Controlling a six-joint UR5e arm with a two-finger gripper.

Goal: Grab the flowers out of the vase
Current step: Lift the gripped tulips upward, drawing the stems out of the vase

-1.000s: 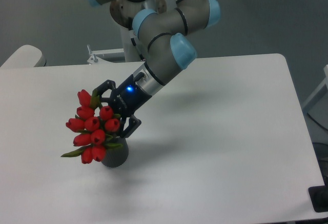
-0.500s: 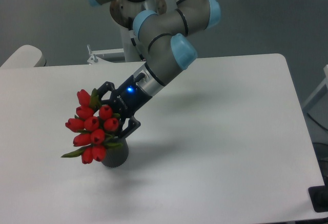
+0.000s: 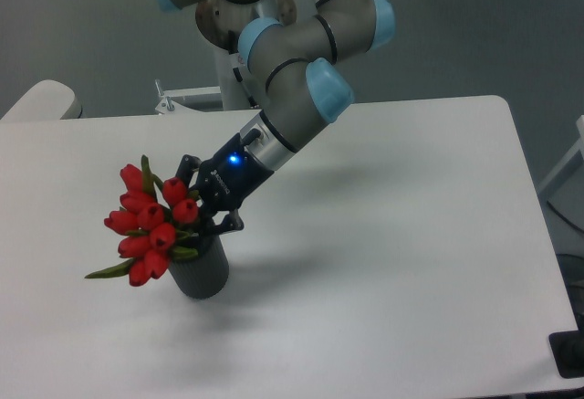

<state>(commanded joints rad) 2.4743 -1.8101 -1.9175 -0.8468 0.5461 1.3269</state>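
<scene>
The flowers [image 3: 144,224], a tight bunch of red tulip buds with green leaves, lean out to the left above the vase [image 3: 203,271]. The vase is a small dark grey cylinder standing upright on the white table [image 3: 392,235]. My gripper [image 3: 206,200] comes in from the upper right, and its dark fingers are closed around the right side of the bunch just above the vase's mouth. The stems are hidden behind the buds and fingers. I cannot tell whether they are still inside the vase.
The arm's base [image 3: 239,15] stands behind the table's far edge. A pale rounded object [image 3: 41,102] sits off the table's far left corner. A dark object [image 3: 570,353] shows at the frame's lower right.
The fingers have closed in on the bunch. The flowers have shifted left and slightly up, tilting further out, and more of the vase's side shows.
</scene>
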